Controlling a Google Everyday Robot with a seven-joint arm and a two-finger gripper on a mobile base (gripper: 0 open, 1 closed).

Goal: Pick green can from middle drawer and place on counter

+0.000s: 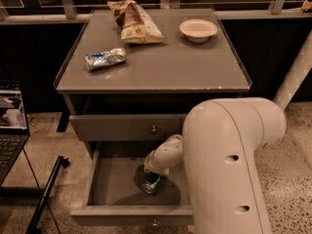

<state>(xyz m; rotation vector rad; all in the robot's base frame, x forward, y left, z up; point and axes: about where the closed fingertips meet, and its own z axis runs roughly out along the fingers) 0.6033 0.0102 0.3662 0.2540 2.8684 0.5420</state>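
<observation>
The middle drawer (113, 185) is pulled open below the counter (161, 65). Inside it, right of centre, the small dark green can (150, 184) lies tilted on the grey floor, its silver end facing up. My gripper (155, 176) reaches down into the drawer and sits directly over the can, touching or almost touching its top. The white wrist hides only part of it. My bulky white arm fills the lower right of the camera view and covers the drawer's right side.
On the counter lie a crumpled foil packet (105, 59), a chip bag (135, 23) and a white bowl (198, 29). The shut upper drawer front with its knob (154, 129) overhangs the open drawer. A laptop (10, 126) and a black pole (46, 194) stand to the left.
</observation>
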